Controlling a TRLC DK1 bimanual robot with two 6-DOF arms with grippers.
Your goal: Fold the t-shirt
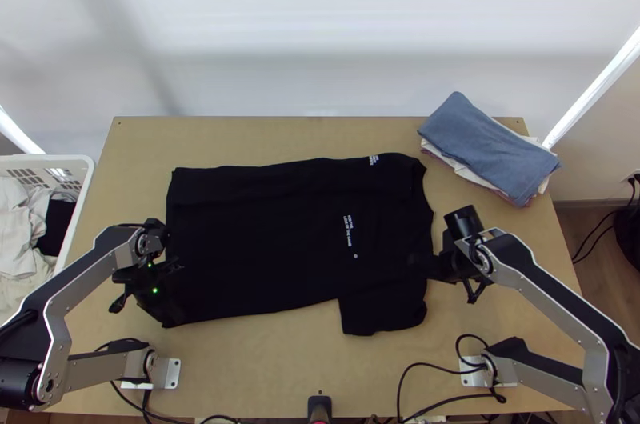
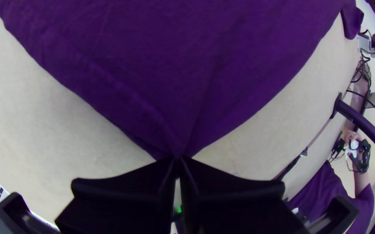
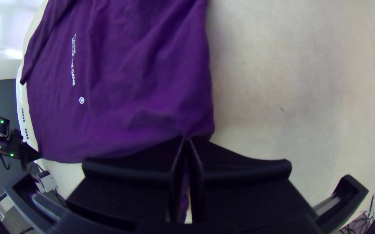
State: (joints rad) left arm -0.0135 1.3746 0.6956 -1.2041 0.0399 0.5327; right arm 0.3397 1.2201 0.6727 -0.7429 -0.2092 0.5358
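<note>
Mostly flat on the light wooden table [image 1: 264, 364]: black cotton t-shirt with small white print [image 1: 272, 244], body laid out broadly with shallow creases, one short sleeve [image 1: 384, 316] sticking out on the shirt's near side. All places below taken from the shirt.

Left gripper, black, wide-fingered [image 1: 170, 317], at the shirt's near left corner; jaws closed together, a pinch of hem corner between the tips, cloth drawn to a point there. Right gripper, same build [image 1: 416, 262], at the shirt's right end, above the sleeve; jaws closed on a bit of the edge, fabric puckered around the tips.

Surroundings: folded blue-grey cloth [image 1: 488, 144] on white and mauve ones, a stack beyond the shirt's right end, apart from it, overhanging the table edge. White plastic basket [image 1: 88, 172] left of the shirt, holding pale laundry [image 1: 20, 224] and a dark piece [image 1: 54, 226]. Black cables [image 1: 400, 380] run loose on the shirt's near side, well apart from the cloth.

In the way: both grippers and their wrists cover parts of the shirt's ends.
</note>
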